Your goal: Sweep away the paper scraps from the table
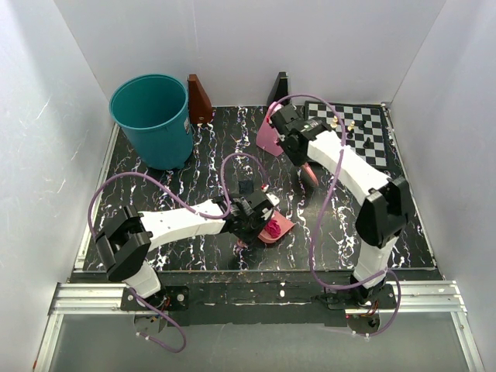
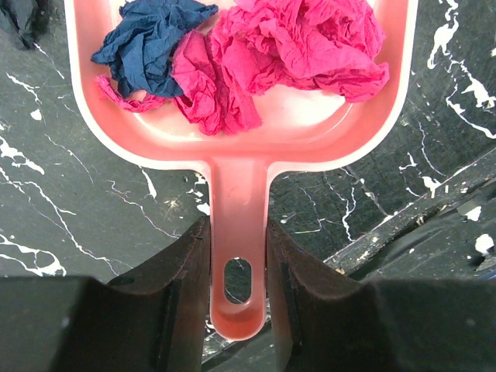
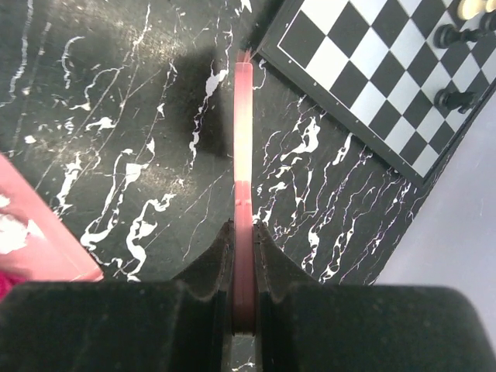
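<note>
- On the left arm (image 1: pixel 182 219), the jaws are clamped from both sides on the handle of a pink dustpan (image 2: pixel 256 151), just ahead of its hanging hole.
- The dustpan lies low over the black, white-veined surface (image 1: pixel 178 178), near its front edge and about midway across.
- The paper scraps (image 2: pixel 294 39) sit inside the pan: a large magenta wad, smaller magenta pieces and a dark blue wad to their left.
- One dark wad (image 1: pixel 246 187) lies on the surface just beside the pan's far left corner.
- On the right arm (image 1: pixel 349 163), the jaws are pressed together on a thin pink tool (image 3: pixel 243 155), seen edge-on in the wrist view and held near the chessboard (image 1: pixel 364 132).
- A teal bucket (image 1: pixel 153 120) stands at the back left corner.
</note>
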`<state>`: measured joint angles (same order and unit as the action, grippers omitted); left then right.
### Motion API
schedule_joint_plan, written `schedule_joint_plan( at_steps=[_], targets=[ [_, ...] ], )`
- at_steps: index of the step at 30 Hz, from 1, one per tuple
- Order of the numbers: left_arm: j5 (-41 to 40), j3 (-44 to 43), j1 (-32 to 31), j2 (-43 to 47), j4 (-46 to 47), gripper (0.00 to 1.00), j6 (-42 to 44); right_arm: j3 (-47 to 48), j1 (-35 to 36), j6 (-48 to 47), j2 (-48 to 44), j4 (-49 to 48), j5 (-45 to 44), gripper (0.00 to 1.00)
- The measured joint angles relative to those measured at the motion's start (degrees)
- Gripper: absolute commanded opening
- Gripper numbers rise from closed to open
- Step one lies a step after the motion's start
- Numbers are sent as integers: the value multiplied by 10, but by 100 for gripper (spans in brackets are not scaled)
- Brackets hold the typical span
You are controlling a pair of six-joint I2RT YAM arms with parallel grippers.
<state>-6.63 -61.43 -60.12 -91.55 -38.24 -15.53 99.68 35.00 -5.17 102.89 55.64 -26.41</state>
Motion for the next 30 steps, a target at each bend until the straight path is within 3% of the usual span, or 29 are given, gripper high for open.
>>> schedule_joint_plan(
  at_steps=[5, 15, 24, 30],
  targets=[
    [-11, 7, 0, 24, -4, 0, -23, -30, 0, 2, 18, -25, -15, 1],
    [-43, -63, 38, 137, -100, 0, -29, -80, -20, 58, -112, -87, -29, 1],
    [-27, -156, 167, 163, -178, 0, 18, -87, -40, 97, -117, -87, 1, 1],
    [8, -297, 288, 139, -228, 0, 50, -103, -38, 99, -117, -87, 17, 1]
  ],
)
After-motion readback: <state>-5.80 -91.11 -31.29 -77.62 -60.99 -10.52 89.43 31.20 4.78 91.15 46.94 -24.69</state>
